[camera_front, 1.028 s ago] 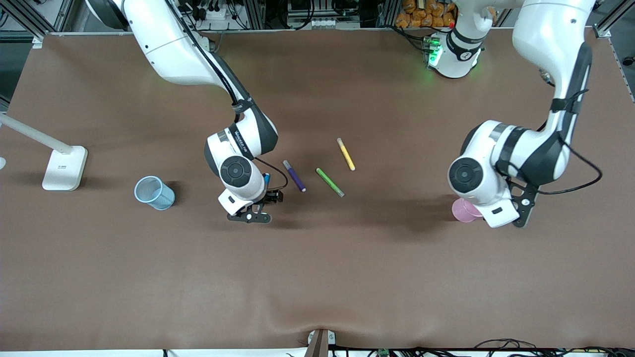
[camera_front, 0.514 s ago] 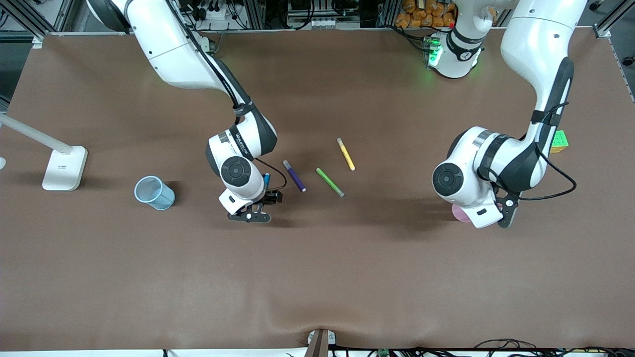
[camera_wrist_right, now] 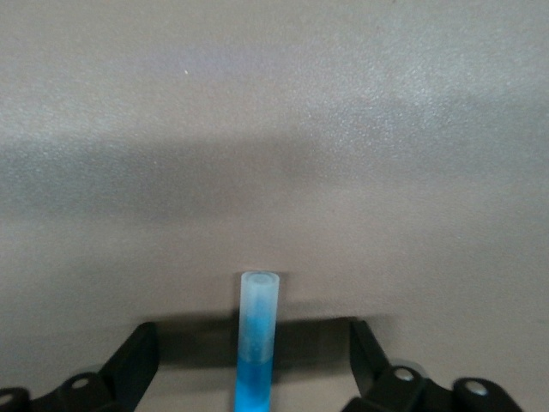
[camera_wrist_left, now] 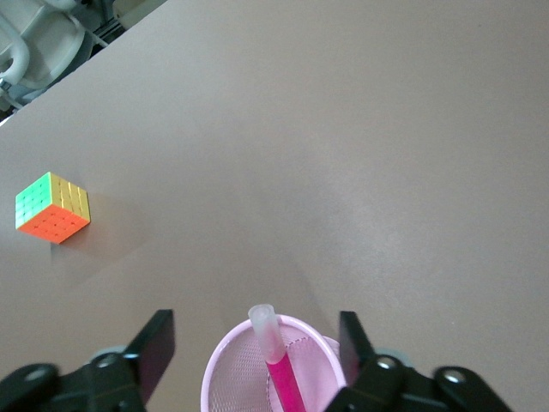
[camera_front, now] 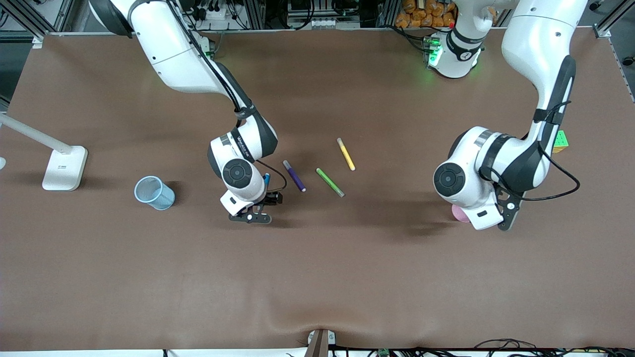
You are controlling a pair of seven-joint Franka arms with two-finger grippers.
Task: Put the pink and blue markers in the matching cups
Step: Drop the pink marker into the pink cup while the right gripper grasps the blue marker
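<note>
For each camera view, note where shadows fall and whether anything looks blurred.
Front view: soft shadows spread on the table under both arms; sharp. Left wrist view: the cube casts a faint shadow; pink marker crisp. Right wrist view: a dark band crosses the table; blue marker slightly soft.

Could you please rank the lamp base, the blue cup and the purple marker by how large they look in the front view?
1. Lamp base, clearly the largest.
2. Blue cup.
3. Purple marker, the slimmest, though about as long as the cup is wide.
</note>
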